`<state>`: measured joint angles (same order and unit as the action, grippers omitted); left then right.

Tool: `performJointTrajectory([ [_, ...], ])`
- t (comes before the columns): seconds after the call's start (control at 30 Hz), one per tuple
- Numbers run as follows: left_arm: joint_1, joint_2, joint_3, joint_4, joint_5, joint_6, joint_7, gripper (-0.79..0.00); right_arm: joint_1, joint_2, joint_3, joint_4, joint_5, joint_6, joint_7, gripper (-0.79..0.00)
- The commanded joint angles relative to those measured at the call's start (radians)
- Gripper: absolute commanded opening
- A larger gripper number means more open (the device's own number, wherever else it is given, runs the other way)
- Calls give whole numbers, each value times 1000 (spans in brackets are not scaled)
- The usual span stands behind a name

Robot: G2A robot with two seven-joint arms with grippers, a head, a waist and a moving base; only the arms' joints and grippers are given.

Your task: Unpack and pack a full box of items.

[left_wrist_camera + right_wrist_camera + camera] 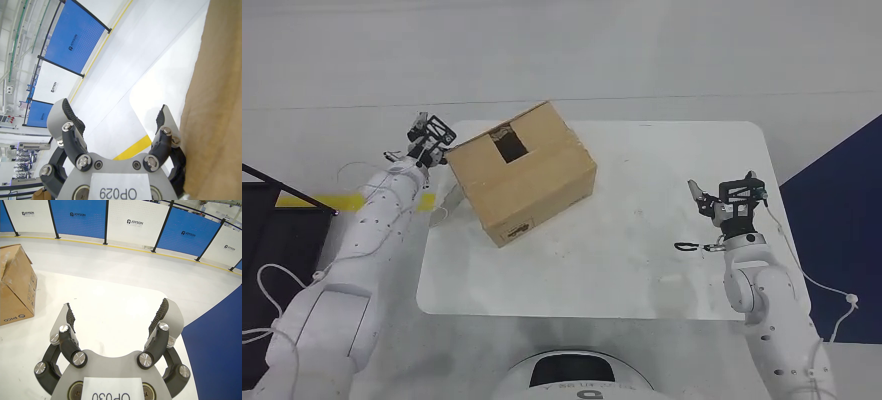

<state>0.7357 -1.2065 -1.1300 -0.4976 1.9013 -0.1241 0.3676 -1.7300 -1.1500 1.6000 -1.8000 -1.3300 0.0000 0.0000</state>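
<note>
With left jaws and right jaws both apart, we should brace the upper-centre box (527, 185) before lifting its flaps (547, 135).

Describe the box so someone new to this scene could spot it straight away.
Start at the white table. At its far left corner, beside the left claw, sits the box, turned askew to the table's edges. It is the only brown cardboard thing there, with a dark rectangular hole in its top.
</note>
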Motion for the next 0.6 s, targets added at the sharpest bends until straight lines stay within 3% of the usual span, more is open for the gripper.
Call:
performJointTrajectory([
  [0.0, -1, 5, -3, 13, -10, -55, 51, 0, 0, 0, 0, 0, 0, 0, 0, 0],
  [0.23, 16, 61, -22, 0, 43, -363, 235, 0, 0, 0, 0, 0, 0, 0, 0, 0],
  [0.4, 81, 104, -42, -82, 82, -467, 335, 0, 0, 0, 0, 0, 0, 0, 0, 0],
  [0.57, 169, 136, -109, -191, 3, -523, 362, 0, 0, 0, 0, 0, 0, 0, 0, 0],
])
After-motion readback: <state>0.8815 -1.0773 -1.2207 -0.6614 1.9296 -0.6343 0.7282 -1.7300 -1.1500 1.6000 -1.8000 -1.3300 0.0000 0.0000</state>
